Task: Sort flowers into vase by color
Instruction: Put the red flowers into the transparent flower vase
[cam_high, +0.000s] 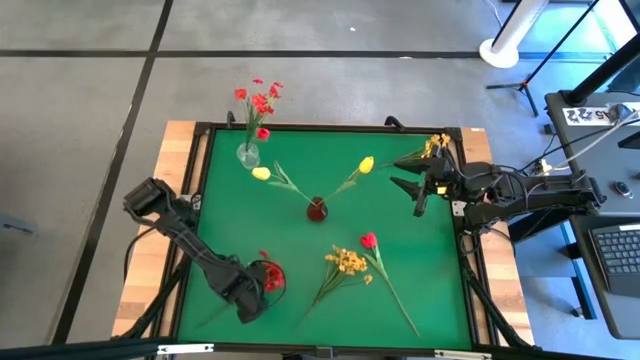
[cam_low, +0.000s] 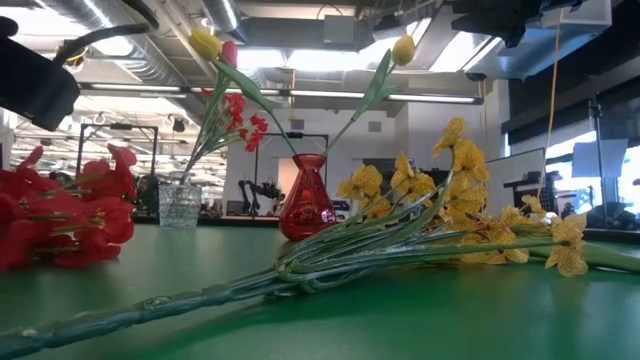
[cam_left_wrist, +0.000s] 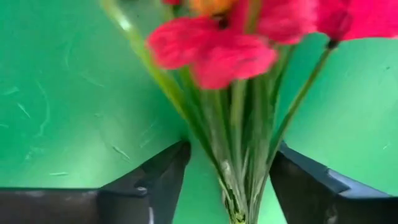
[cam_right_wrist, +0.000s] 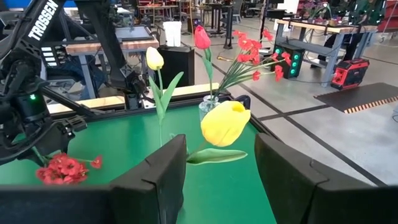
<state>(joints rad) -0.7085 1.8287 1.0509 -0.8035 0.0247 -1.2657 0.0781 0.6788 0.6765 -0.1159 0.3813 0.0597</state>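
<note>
High view, nearest edge first: the left gripper (cam_high: 262, 285) is low at the near left of the green surface (cam_high: 420, 270), its fingers (cam_left_wrist: 155, 180) standing apart on either side of the stems of a red spray (cam_high: 270, 275); in the left wrist view the stems run between the two fingers with green showing on each side, so the fingers do not yet press them. Just right of it, near the middle, a yellow spray (cam_high: 349, 262) lies flat with its stems trailing toward the near edge, and a red tulip (cam_high: 369, 240) lies beside it, its long stem running to the near right.

At the centre stands a small red vase (cam_high: 317, 209) holding two yellow tulips (cam_high: 366, 165) that lean out to the left and right. Farther back on the left, a clear glass vase (cam_high: 248, 155) holds a red tulip and a red spray of small blooms (cam_high: 258, 100). At the far right, the right gripper (cam_high: 420, 186) hovers over the surface with its fingers partly spread and nothing between them; another yellow spray (cam_high: 436, 145) lies just behind it at the far right corner.
</note>
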